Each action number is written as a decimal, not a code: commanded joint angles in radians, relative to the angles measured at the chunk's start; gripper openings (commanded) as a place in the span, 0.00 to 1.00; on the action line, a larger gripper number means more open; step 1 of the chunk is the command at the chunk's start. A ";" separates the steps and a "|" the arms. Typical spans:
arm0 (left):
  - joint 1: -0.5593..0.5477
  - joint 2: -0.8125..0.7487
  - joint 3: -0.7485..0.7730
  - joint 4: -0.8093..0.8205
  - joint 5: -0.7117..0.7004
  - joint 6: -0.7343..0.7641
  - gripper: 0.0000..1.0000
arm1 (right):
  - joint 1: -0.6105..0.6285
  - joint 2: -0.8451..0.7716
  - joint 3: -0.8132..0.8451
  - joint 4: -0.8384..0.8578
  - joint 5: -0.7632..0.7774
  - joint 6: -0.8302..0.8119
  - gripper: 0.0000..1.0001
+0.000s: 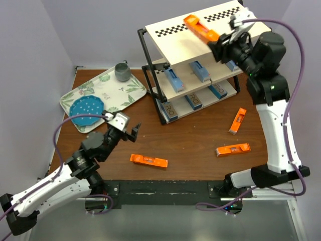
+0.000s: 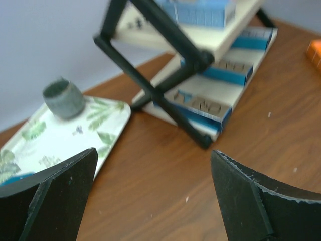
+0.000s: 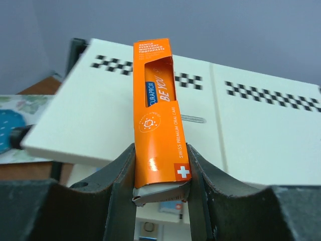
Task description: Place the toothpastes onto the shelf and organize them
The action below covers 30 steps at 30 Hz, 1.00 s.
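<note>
Right gripper (image 3: pixel 160 168) clamped on the bottom end of an orange carton (image 3: pixel 157 108), over the shelf's (image 1: pixel 150 65) top board (image 3: pixel 251 135).
I'd set it flat, in line with the slope, and release only once it rests (slanted board, may slide; contact unclear now). My left gripper (image 2: pixel 153 191) is wide open and empty, well above the table (image 1: pixel 200 130). The wrist view shows the grip. The top view shows three loose cartons (image 1: pixel 148 160) and blue ones (image 1: pixel 199 71) on lower tiers.
</note>
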 commanded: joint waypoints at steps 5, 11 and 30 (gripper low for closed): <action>0.004 0.050 -0.181 0.200 -0.060 0.045 1.00 | -0.323 0.147 0.149 0.127 -0.221 0.099 0.14; 0.005 0.099 -0.199 0.234 -0.050 0.088 0.99 | -0.466 0.274 0.282 0.156 -0.313 0.112 0.14; 0.005 0.119 -0.217 0.252 -0.014 0.117 0.98 | -0.589 0.515 0.388 0.317 -0.445 0.194 0.15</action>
